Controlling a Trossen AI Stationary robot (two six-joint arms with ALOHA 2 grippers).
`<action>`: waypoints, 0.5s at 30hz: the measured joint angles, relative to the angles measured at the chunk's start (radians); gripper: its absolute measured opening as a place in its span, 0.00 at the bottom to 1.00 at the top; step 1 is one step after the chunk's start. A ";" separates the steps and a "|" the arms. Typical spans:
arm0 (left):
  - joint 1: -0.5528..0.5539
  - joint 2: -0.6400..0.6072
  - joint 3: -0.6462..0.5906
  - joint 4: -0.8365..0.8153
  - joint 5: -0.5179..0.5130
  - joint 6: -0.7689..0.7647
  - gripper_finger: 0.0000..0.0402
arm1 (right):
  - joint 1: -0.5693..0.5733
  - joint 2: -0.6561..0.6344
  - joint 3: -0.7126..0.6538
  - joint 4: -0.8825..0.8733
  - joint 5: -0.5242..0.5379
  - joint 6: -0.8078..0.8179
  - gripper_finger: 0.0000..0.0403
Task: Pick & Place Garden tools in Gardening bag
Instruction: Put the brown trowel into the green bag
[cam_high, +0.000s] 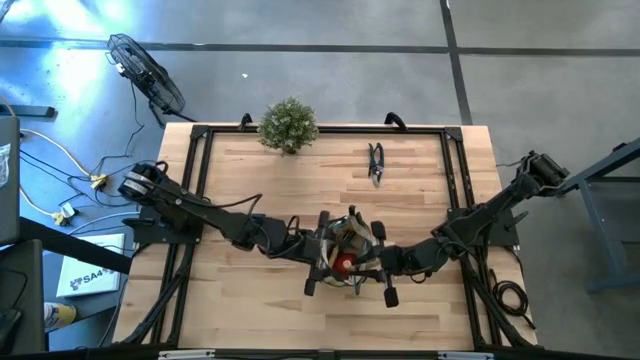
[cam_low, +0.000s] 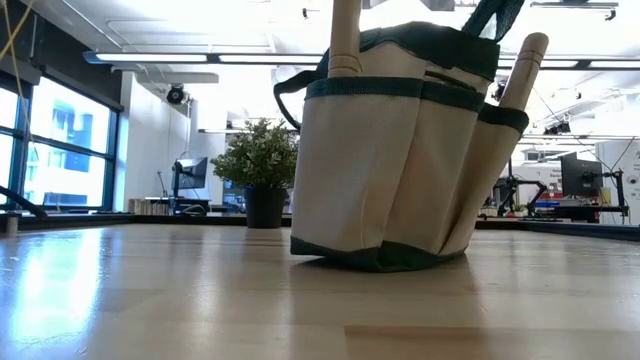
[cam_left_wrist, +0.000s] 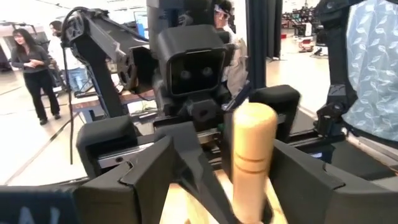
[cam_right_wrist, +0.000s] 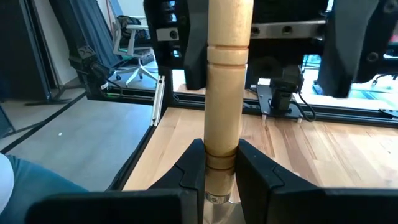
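The right gripper (cam_right_wrist: 221, 171) has its fingers (cam_right_wrist: 258, 171) clamped on a wooden tool handle (cam_right_wrist: 227, 74) standing upright at the gardening bag (cam_high: 348, 248); the left gripper (cam_high: 318, 250) sits at the bag's opposite side, its finger state unclear; dark snips (cam_high: 376, 163) lie well behind the bag on the worktop (cam_high: 250, 300), near the potted plant (cam_high: 288, 125).

Only one bit of lettering shows — "SAA" on a white box (cam_high: 88, 278) lying on the floor left of the table (cam_high: 250, 300), its remaining letters cut off. Nothing else is legible.
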 joint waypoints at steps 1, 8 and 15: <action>0.008 0.007 0.000 0.010 0.002 -0.001 0.60 | 0.000 0.000 0.000 0.000 0.001 0.000 0.12; 0.030 0.030 0.003 0.024 0.026 -0.024 0.60 | 0.000 0.000 0.000 -0.007 0.003 0.001 0.12; 0.032 0.031 0.002 0.025 0.045 -0.020 0.49 | 0.000 0.000 0.000 -0.015 0.006 0.002 0.13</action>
